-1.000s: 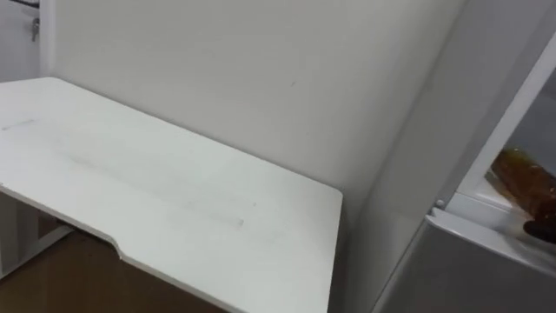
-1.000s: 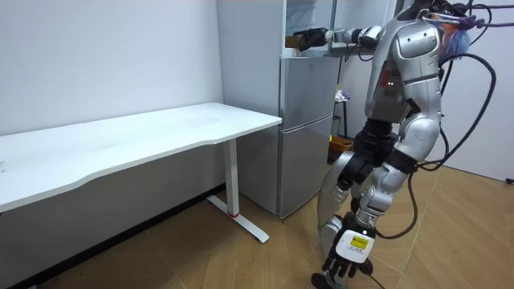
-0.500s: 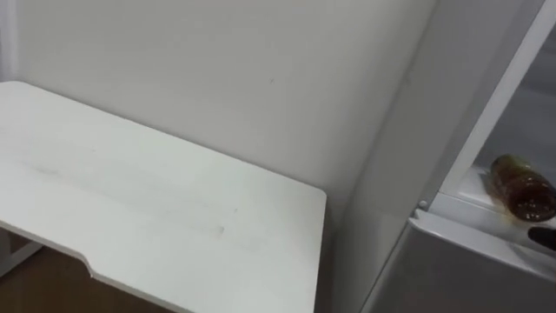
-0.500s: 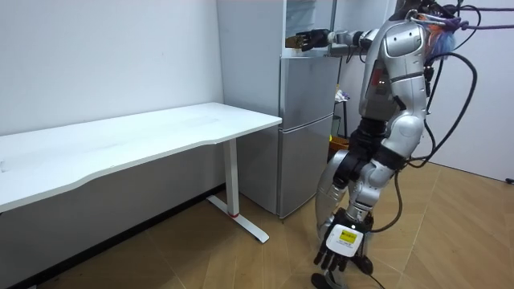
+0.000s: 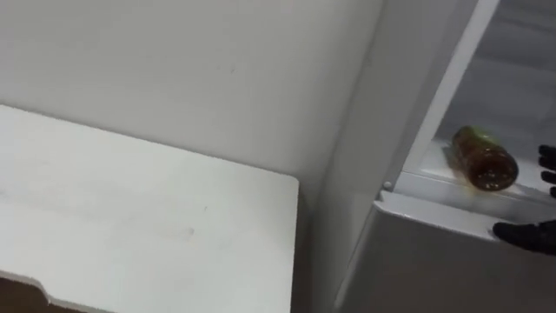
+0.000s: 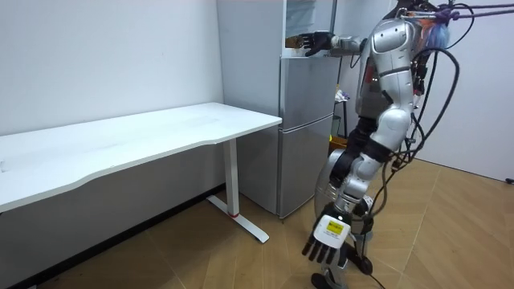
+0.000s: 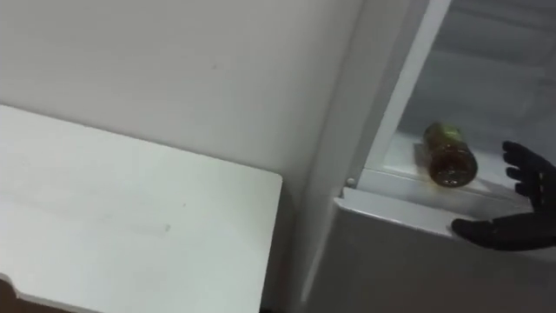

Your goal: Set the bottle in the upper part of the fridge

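A brown bottle with a green label lies on its side on the white shelf of the open upper fridge, its base facing me. My right hand hovers just to the right of the bottle, open with fingers spread, its thumb over the top edge of the lower door. There is a small gap between hand and bottle. In the room view I stand before the grey fridge with my right hand reaching to the upper compartment. My left hand hangs low by my legs, fingers relaxed.
A white desk stands against the wall directly left of the fridge, its corner close to the fridge side. The fridge's lower door is closed beneath the shelf. Wooden floor lies behind me.
My view has swung right toward the fridge, bringing the bottle and my right hand further into the picture. In the room view my body has straightened and my left hand has swung forward.
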Robot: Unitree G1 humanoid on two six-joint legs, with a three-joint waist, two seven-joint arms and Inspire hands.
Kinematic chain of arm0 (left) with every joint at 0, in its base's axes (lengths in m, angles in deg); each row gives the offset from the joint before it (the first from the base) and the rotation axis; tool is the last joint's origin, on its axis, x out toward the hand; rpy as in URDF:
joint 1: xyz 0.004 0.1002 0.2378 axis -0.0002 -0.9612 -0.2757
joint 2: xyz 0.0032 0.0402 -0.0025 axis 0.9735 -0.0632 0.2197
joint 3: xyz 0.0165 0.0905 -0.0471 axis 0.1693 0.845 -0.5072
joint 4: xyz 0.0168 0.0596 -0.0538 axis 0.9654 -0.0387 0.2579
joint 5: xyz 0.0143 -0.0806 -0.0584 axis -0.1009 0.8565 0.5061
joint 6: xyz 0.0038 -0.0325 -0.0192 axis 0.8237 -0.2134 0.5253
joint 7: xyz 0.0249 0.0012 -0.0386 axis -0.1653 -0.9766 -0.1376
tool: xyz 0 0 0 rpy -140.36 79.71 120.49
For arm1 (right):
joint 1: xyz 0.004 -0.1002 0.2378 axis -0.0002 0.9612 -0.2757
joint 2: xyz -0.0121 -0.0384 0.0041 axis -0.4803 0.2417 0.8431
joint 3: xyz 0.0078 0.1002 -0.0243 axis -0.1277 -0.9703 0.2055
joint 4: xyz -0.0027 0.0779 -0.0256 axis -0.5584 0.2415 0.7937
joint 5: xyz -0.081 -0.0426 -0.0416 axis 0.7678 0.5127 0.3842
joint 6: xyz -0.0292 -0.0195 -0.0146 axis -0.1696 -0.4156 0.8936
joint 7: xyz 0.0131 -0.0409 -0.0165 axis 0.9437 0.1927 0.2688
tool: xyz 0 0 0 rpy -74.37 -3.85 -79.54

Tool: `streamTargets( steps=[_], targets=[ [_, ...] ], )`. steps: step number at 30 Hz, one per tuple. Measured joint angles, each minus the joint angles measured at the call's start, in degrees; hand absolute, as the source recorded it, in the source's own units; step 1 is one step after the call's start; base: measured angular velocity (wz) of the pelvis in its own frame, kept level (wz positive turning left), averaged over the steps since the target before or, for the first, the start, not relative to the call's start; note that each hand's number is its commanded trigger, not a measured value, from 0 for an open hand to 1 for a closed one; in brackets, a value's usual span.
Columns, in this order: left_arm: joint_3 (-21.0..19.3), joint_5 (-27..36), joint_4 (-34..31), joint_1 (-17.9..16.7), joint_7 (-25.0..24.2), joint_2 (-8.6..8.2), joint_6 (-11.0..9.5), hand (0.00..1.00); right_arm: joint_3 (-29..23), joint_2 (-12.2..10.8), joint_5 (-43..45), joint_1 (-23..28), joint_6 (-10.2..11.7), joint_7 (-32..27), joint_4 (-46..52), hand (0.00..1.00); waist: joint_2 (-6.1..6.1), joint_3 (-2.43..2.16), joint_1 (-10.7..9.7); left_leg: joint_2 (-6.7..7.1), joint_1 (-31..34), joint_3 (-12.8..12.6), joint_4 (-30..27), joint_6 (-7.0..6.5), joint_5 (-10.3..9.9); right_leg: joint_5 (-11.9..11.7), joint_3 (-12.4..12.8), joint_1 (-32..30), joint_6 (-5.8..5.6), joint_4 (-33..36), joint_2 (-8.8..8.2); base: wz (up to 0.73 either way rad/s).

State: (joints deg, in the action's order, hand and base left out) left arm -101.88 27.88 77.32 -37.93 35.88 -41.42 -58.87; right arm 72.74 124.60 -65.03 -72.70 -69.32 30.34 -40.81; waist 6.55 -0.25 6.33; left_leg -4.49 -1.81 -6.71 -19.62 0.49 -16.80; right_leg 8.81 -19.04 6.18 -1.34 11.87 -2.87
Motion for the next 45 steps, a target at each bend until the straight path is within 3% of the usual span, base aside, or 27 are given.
streamTargets(
  steps=[1, 3, 7, 10, 12, 18, 21, 24, 26, 30, 33, 39, 40, 42, 45],
  targets=[
    [0.0, -0.1, 0.0, 0.0, 0.0, -0.80, -0.6, 0.00, -1.1, -1.8, 0.1, 1.6, 0.2, -2.0, 4.4, 0.00, -0.44, 0.03, -0.2, -0.02, -0.6, -1.0, 0.7, -0.01, 0.1, 0.1, 0.5, -0.4, -0.12, 0.4, -0.13, -0.31],
    [0.0, -0.6, 0.0, 0.1, 0.1, -2.10, -1.4, 0.00, -1.1, -3.2, 0.2, 3.9, 0.5, -5.2, 10.2, 0.00, -1.39, 0.28, -0.6, -0.01, -1.3, -2.0, 1.4, -0.03, 0.2, 0.2, 0.7, -0.8, -0.23, 0.8, -0.29, -0.33],
    [0.2, -0.6, 0.6, 0.7, 0.7, -3.59, -3.7, 0.00, -1.2, -8.1, 1.9, 7.6, 2.5, -11.8, 18.8, 0.00, -1.67, 0.50, -1.8, 0.12, -2.4, -3.7, 3.5, 0.06, 0.9, 0.2, 2.6, -1.4, -0.27, 0.7, -0.17, -0.22],
    [0.8, -0.7, 0.6, 0.7, 1.4, -5.10, -4.5, 0.00, -1.2, -9.3, 2.7, 8.8, 3.6, -15.7, 23.6, 0.00, -2.32, 0.60, -2.5, 0.16, -2.7, -4.0, 4.0, 0.09, 0.9, 0.2, 3.3, -1.5, -0.27, 0.7, -0.08, -0.11],
    [1.6, -0.7, 0.6, 0.7, 1.7, -5.21, -4.5, 0.00, -1.3, -11.1, 2.7, 9.5, 5.3, -17.2, 26.0, 0.00, -2.60, 0.66, -3.2, 0.09, -2.7, -4.2, 4.0, 0.10, 0.9, 0.2, 3.3, -1.6, -0.28, 0.7, -0.01, 0.00],
    [3.0, -0.8, 1.4, 1.0, 2.6, -5.53, -5.7, 0.00, -1.5, -16.6, 2.2, 14.0, 7.9, -17.5, 33.5, 0.00, -3.88, 0.14, -3.6, 0.18, -2.7, -5.0, 4.4, 0.08, 0.9, 0.2, 4.1, -2.2, -0.27, 0.9, -0.06, -0.07],
    [4.8, -0.8, 4.1, 1.2, 2.6, -5.69, -6.8, 0.00, -0.7, -21.0, 3.8, 15.1, 9.2, -18.3, 35.0, 0.00, -4.88, -0.21, -3.9, 0.16, -3.2, -5.8, 4.7, 0.08, 0.9, 0.2, 4.9, -2.4, -0.28, 1.0, 0.01, -0.14],
    [7.2, -0.8, 4.5, 1.4, 3.2, -5.98, -6.8, 0.00, 1.1, -25.0, 5.0, 17.4, 11.5, -20.6, 35.0, 0.00, -5.49, -0.06, -4.6, 0.15, -3.4, -6.0, 4.9, 0.09, 0.9, 0.2, 4.8, -2.4, -0.28, 1.0, 0.00, -0.04],
    [8.2, -0.6, 4.6, 1.6, 3.6, -6.62, -6.9, 0.00, 3.3, -28.3, 9.8, 22.2, 12.9, -22.4, 34.8, 0.00, -6.04, 0.00, -4.7, 0.10, -3.4, -6.1, 4.8, 0.11, 0.9, 0.2, 4.8, -2.3, -0.27, 1.0, 0.03, 0.00],
    [10.3, -0.7, 7.3, 3.2, 4.5, -7.12, -8.6, 0.00, 7.5, -30.5, 18.0, 28.4, 13.5, -25.1, 31.8, 0.00, -7.00, 0.05, -4.7, 0.13, -3.8, -6.7, 5.0, 0.10, 0.9, 0.2, 5.4, -2.5, -0.27, 1.3, 0.02, -0.08],
    [10.3, -0.6, 9.0, 3.7, 4.6, -7.42, -9.8, 0.00, 8.4, -31.3, 22.9, 29.3, 14.3, -28.2, 28.6, 0.00, -7.44, 0.49, -4.7, 0.15, -3.8, -7.5, 5.1, 0.08, 0.9, 0.2, 6.5, -3.3, -0.27, 1.9, 0.04, -0.18],
    [10.2, -0.8, 9.6, 3.1, 5.0, -7.28, -10.4, 0.00, 8.8, -31.5, 36.9, 32.6, 17.2, -34.3, 19.5, 0.00, -7.60, 0.30, -4.7, 0.23, -3.8, -7.5, 5.2, 0.07, 0.9, 0.3, 6.7, -3.6, -0.28, 1.8, 0.00, -0.01],
    [10.3, -0.8, 9.6, 2.6, 4.9, -7.31, -10.4, 0.00, 9.1, -31.5, 38.0, 33.6, 17.8, -35.5, 17.1, 0.00, -7.40, -0.04, -4.7, 0.28, -3.8, -7.7, 5.4, 0.08, 0.9, 0.4, 6.8, -3.9, -0.31, 1.8, 0.01, -0.07],
    [10.2, -1.0, 9.6, 2.0, 4.9, -7.30, -10.5, 0.00, 10.0, -31.4, 37.9, 35.1, 18.7, -36.9, 12.8, 0.00, -7.18, -0.25, -4.6, 0.33, -4.1, -8.2, 5.8, 0.08, 0.9, 0.5, 7.3, -3.9, -0.33, 1.7, 0.07, -0.08],
    [10.3, -0.8, 9.6, 1.8, 4.8, -7.31, -10.5, 0.00, 11.0, -31.4, 36.1, 37.5, 18.9, -38.9, 6.1, 0.00, -7.04, -0.14, -4.8, 0.41, -4.5, -8.5, 6.1, 0.06, 0.9, 0.6, 7.4, -3.4, -0.45, 1.7, 0.03, -0.04]
  ],
)
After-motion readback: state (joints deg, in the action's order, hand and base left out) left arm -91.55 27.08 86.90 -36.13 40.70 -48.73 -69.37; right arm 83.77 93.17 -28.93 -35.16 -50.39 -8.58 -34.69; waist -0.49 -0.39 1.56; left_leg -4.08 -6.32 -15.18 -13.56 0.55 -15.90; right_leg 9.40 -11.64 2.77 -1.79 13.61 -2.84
